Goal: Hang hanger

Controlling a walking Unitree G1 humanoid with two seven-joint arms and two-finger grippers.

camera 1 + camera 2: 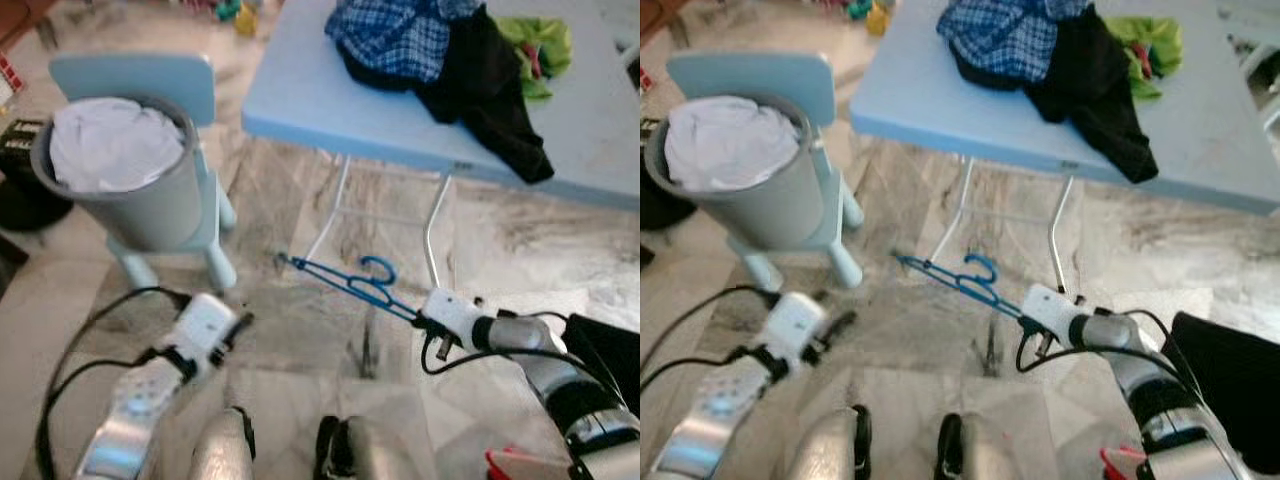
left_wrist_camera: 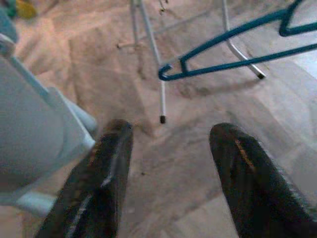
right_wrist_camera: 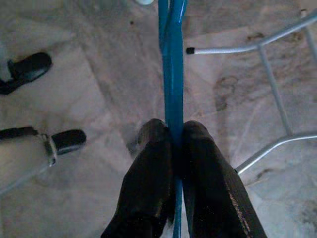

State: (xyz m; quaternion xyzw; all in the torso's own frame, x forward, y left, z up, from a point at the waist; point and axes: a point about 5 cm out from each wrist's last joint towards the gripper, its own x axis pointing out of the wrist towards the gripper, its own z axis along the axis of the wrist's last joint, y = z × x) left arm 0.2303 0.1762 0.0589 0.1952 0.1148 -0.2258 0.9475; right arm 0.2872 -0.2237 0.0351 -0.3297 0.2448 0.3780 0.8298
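The right gripper (image 3: pixel 173 144) is clenched on one end of the blue hanger (image 1: pixel 345 282), which it holds out over the marble floor (image 1: pixel 300 200) in front of the light-blue folding table (image 1: pixel 300 90). The left gripper (image 2: pixel 171 163) is released, its fingers spread near the grey laundry bucket (image 1: pixel 150 210) full of white cloth (image 1: pixel 110 145). Clothes (image 1: pixel 440 50) lie piled on the table. No writing can be read.
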